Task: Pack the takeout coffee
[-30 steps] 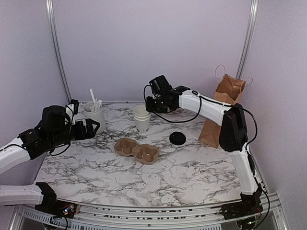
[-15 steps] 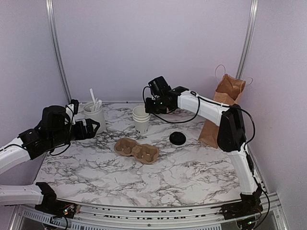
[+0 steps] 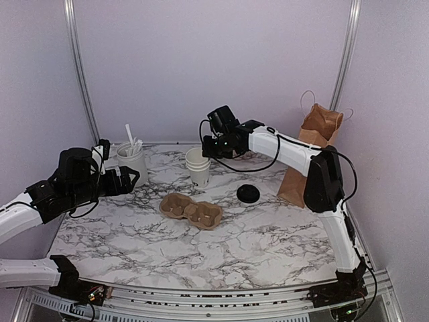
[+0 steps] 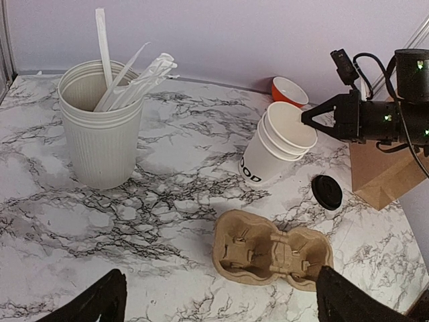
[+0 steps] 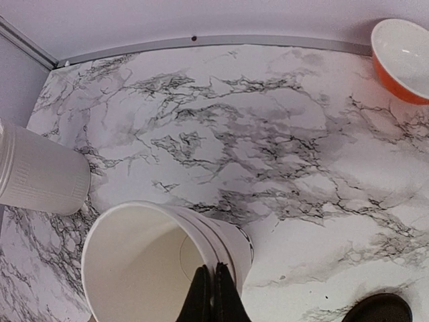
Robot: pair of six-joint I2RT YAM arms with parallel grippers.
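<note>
Robot lab test cell, dressed w/ café props. Evidence: plain lilac walls & alu frame posts box in a small marble-print tabletop; 2 arms bolted to a metal rail at its near edge. Props: stack of paper cups at right gripper tips, brown paper bag well to its right, pulp cup carrier just ahead of left gripper, utensil tub ahead-left of it.
</note>
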